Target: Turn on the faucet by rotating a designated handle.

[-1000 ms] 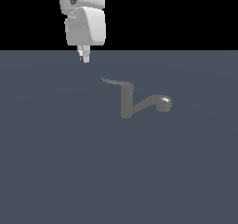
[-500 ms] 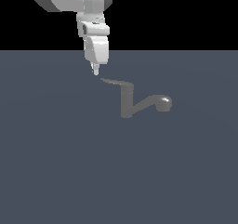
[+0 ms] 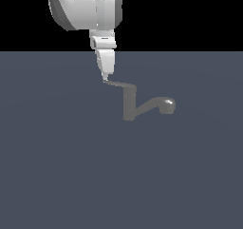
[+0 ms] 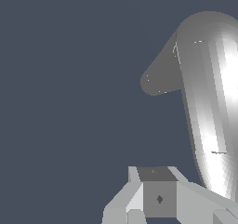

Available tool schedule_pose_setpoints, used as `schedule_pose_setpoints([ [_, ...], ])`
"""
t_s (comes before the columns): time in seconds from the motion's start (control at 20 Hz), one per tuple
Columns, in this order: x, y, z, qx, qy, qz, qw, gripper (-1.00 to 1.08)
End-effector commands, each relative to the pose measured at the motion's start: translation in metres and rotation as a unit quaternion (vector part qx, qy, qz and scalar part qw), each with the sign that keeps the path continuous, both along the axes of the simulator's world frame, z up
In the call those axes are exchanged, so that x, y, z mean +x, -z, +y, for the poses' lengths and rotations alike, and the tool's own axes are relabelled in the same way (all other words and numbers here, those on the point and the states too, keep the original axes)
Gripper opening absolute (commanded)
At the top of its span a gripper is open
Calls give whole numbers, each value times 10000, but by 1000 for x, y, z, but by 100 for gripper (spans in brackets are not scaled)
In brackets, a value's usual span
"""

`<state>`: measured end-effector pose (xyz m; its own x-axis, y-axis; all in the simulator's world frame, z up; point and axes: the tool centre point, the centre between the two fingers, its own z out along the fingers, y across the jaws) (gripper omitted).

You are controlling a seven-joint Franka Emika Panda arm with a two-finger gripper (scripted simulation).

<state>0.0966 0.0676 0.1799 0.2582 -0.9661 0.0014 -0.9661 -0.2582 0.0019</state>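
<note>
The faucet (image 3: 128, 105) is a small dull grey tap with an upright post and a slanted spout ending in a rounded knob (image 3: 167, 104). The handle (image 3: 119, 85) is a thin flat lever running from the post's top toward the exterior view's left. My gripper (image 3: 105, 78) hangs straight down with its fingers together. Its tip is at the handle's free end and seems to touch it. It holds nothing. In the wrist view the fingers (image 4: 158, 197) are pressed together, with shiny grey faucet metal (image 4: 209, 102) close beside them.
The faucet stands on a flat dark blue-grey surface (image 3: 71, 166) that fills the lower part of the exterior view. The arm's large white wrist link (image 3: 85, 7) is above the gripper.
The gripper has moved down and toward the exterior view's right, from well clear of the faucet to the handle's free end. The handle and spout look unmoved.
</note>
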Motion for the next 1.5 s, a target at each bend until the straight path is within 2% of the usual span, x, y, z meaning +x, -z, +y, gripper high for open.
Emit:
schedule_pose_setpoints([
  [0.0,6,4,-3,1,111,-6,9999,-100],
  [0.5,10,7,-6,7,194,-8,9998,-100],
  [1.45,-41,7,-9,7,194,-8,9998,-100],
])
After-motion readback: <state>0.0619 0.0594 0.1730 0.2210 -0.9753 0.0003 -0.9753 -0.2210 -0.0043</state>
